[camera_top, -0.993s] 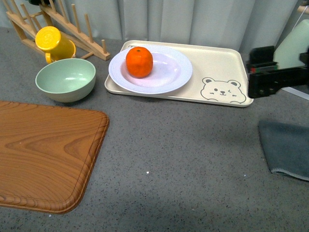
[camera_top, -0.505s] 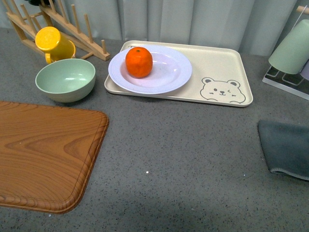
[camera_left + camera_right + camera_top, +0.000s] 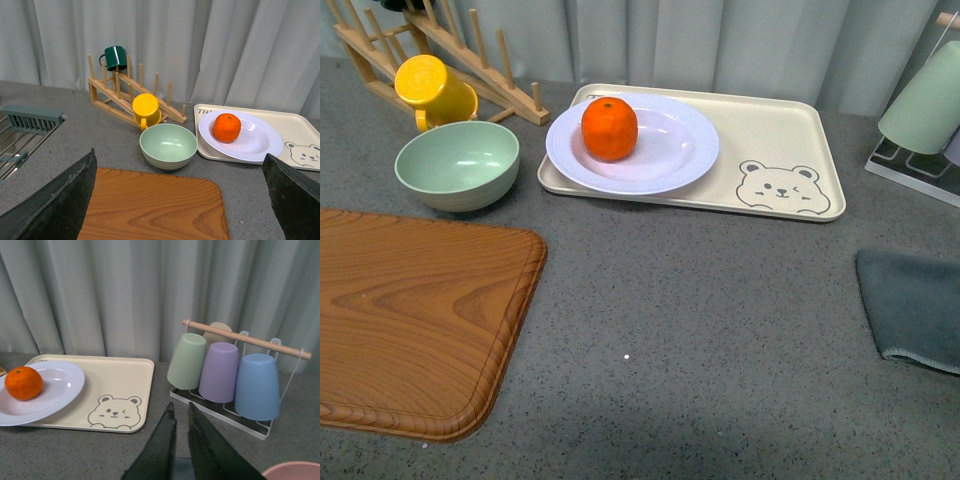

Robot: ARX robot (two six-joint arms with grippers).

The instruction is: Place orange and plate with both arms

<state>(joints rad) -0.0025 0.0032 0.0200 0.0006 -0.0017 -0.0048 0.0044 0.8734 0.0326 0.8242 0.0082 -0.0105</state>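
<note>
1. Orange (image 3: 609,128): we record a round fruit with dimpled, bright skin, resting on the left part of the plate (image 3: 670,150), a white, round, shallow dish with a smooth rim.
2. We find the plate seated on the left half of the beige rectangular tray (image 3: 775,130), its edge overhanging the tray's near lip (the bear print at the tray's right corner is uncovered).
3. We note a smooth pale green bowl (image 3: 457,163) just left of the tray, apart from it, with a yellow cup (image 3: 432,88) behind it by the slatted wooden rack (image 3: 470,55).
4. We observe a wood-grain board (image 3: 415,320) with rounded corners and a raised edge at near left, and a grey cloth (image 3: 915,305) at near right; speckled grey counter (image 3: 700,330) lies open between them.
5. Left gripper (image 3: 180,200): its two dark fingers sit wide apart at the edges of the wrist view, grasping nothing.
6. Right gripper (image 3: 181,437): its fingers are nearly together, with only a thin gap, and nothing between them.
</note>
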